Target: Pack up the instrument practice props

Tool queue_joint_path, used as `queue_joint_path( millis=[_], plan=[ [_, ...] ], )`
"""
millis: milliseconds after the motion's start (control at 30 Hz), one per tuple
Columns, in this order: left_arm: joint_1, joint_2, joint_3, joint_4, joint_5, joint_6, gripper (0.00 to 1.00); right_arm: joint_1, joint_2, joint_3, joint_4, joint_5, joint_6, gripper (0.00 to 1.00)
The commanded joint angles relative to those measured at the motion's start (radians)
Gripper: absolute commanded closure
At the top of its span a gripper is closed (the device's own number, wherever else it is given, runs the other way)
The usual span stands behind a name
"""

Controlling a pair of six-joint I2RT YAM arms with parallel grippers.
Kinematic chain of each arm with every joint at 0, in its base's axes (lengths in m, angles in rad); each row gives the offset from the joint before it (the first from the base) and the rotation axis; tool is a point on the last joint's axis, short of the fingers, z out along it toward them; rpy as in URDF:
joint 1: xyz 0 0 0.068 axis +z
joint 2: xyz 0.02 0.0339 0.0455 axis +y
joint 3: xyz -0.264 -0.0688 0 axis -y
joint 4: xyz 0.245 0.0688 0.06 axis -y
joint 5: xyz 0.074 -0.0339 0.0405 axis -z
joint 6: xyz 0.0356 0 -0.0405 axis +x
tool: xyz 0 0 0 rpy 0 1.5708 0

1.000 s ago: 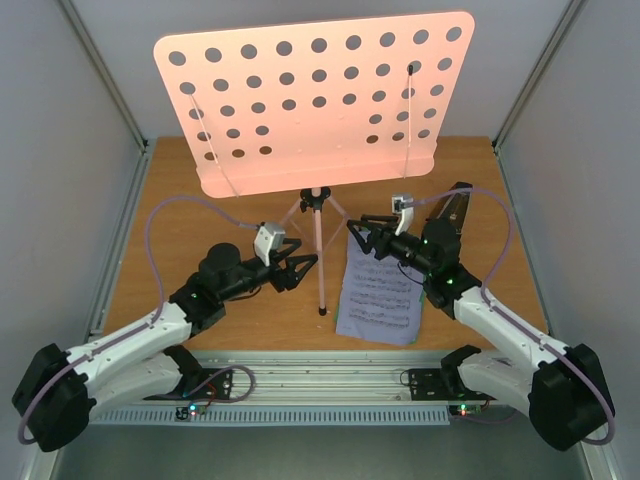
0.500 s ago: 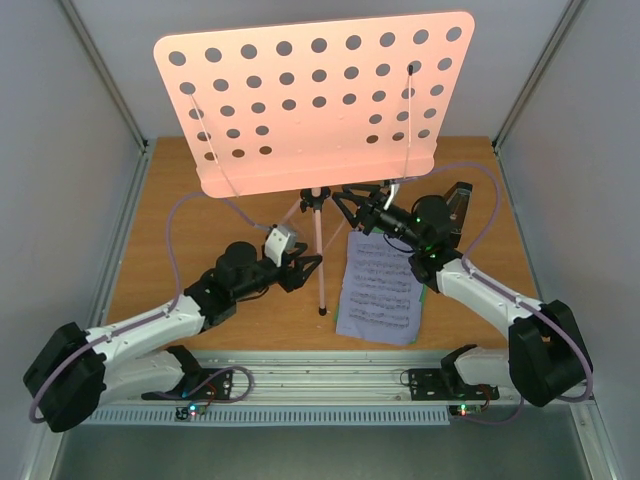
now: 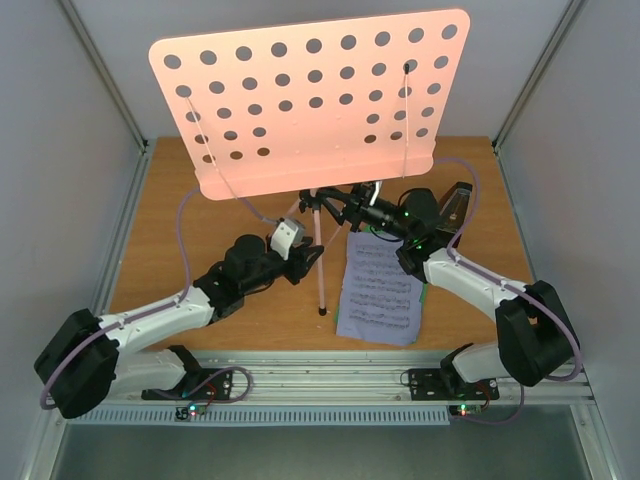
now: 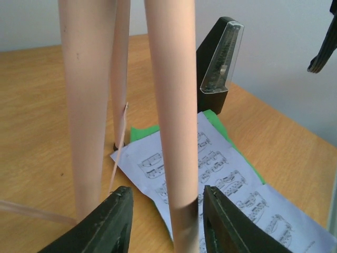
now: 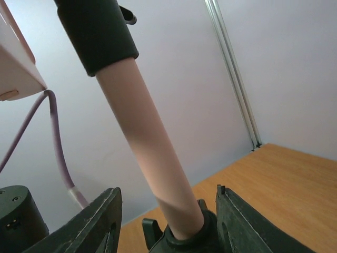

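Note:
The pink music stand has its hole-punched desk (image 3: pixel 310 100) high at the back and its tripod (image 3: pixel 319 250) at mid-table. My left gripper (image 3: pixel 311 260) (image 4: pixel 167 192) is open and straddles one pink leg (image 4: pixel 176 132), with a gap on each side. My right gripper (image 3: pixel 336 206) (image 5: pixel 167 191) is open around the stand's centre tube (image 5: pixel 142 132), just above the black hub (image 5: pixel 189 237), not touching it. White sheet music (image 3: pixel 380 290) (image 4: pixel 226 179) lies flat over a green sheet (image 4: pixel 142 132). The black metronome (image 4: pixel 218 63) (image 3: pixel 457 203) stands upright behind the sheets.
Grey walls enclose the wooden table (image 3: pixel 170 230) on three sides, with metal uprights (image 5: pixel 234 79) in the corners. Purple cables (image 3: pixel 185 230) loop from both arms. The other tripod legs (image 4: pixel 84 105) stand close beside my left fingers. A black clamp collar (image 5: pixel 97 31) tops the tube.
Both arms have closed in on the stand. The left gripper slid right around a leg, the right swung left to the centre tube. Both pairs of jaws have narrowed. The desk shifted slightly left.

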Motion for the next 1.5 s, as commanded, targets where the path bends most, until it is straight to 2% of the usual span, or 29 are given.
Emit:
queue_joint_path(
  millis=[0,100,200,300,367,500,700,900,1067,1300,1467],
  plan=[
    [-0.006,0.033,0.037,0.08,-0.039,0.041,0.67,0.011,0.028,0.061,0.068,-0.02,-0.067,0.5],
    [-0.007,0.048,0.045,0.064,-0.047,0.059,0.74,0.012,0.042,0.081,0.061,-0.023,-0.084,0.51],
    [-0.006,0.052,0.043,0.07,-0.047,0.061,0.75,0.013,0.054,0.105,0.043,-0.03,-0.101,0.52],
    [-0.006,0.059,0.043,0.073,-0.052,0.058,0.69,0.014,0.069,0.126,0.027,-0.047,-0.112,0.53],
    [-0.007,0.065,0.044,0.074,-0.058,0.059,0.62,0.016,0.078,0.139,0.019,-0.054,-0.116,0.54],
    [-0.006,0.08,0.045,0.089,-0.07,0.067,0.62,0.019,0.089,0.164,-0.008,-0.074,-0.141,0.55],
    [-0.006,0.109,0.056,0.108,-0.068,0.087,0.76,0.02,0.114,0.206,-0.056,-0.106,-0.169,0.55],
    [-0.006,0.1,0.06,0.093,-0.074,0.091,0.99,0.019,0.136,0.217,-0.06,-0.101,-0.178,0.56],
    [-0.006,0.03,0.056,0.046,-0.092,0.072,1.0,0.019,0.136,0.182,-0.02,-0.069,-0.166,0.56],
    [-0.006,-0.088,0.045,0.01,-0.097,0.064,1.0,0.02,0.116,0.144,0.01,-0.055,-0.142,0.5],
    [-0.007,-0.131,0.027,0.004,-0.121,0.031,1.0,0.019,0.067,0.07,0.022,-0.007,-0.148,0.3]
  ],
)
